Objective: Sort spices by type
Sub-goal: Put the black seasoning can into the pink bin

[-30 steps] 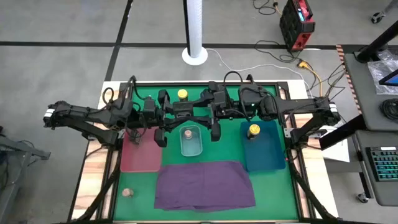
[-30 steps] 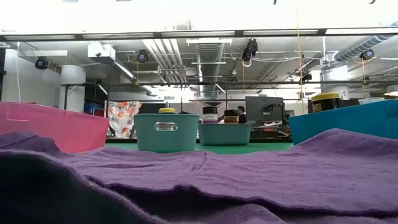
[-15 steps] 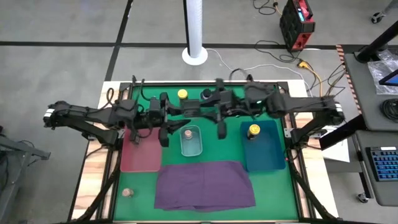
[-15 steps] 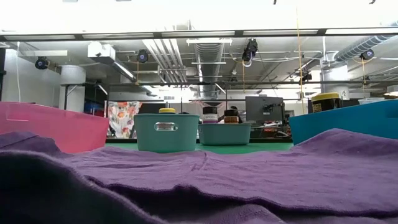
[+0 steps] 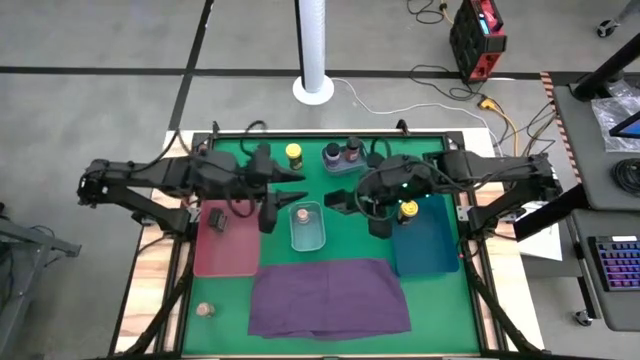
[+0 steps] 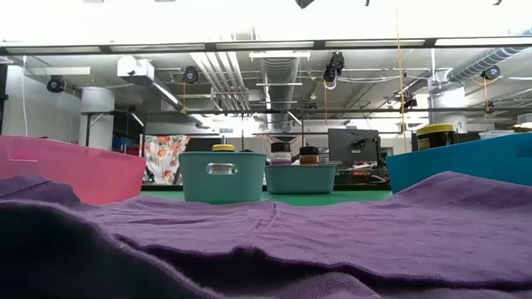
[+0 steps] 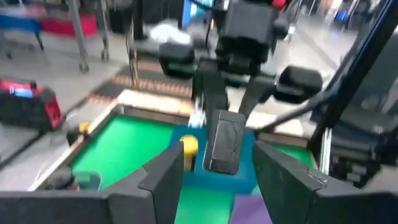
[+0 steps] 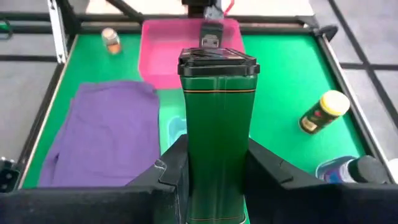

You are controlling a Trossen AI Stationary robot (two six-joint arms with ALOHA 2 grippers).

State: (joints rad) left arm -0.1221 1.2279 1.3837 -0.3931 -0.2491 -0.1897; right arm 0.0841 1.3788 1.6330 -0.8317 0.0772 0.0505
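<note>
The right end effector [image 5: 377,222] is positioned by the far-left corner of the blue bin [image 5: 430,255], and a dark green tin [image 8: 217,130] is clamped upright between its fingers [image 8: 166,169]. The left end effector [image 5: 283,197] is held between the pink tray [image 5: 226,252] and the clear bin [image 5: 309,232], with fingers [image 7: 163,180] spread wide and nothing between them.

One yellow-lidded jar [image 5: 407,210] is seen in the blue bin, just beside the right end effector. A second yellow-lidded jar [image 5: 293,152] stands on the green bench [image 5: 440,290] at the far edge. Two dark-topped jars [image 5: 341,155] stand side by side near it. A brownish-topped jar [image 5: 301,213] sits in the clear bin. A dark tin [image 5: 216,216] lies in the pink tray. Another brownish-topped jar [image 5: 205,310] stands on the mat at the near-left corner. A purple cloth [image 5: 330,296] is spread along the near edge.
</note>
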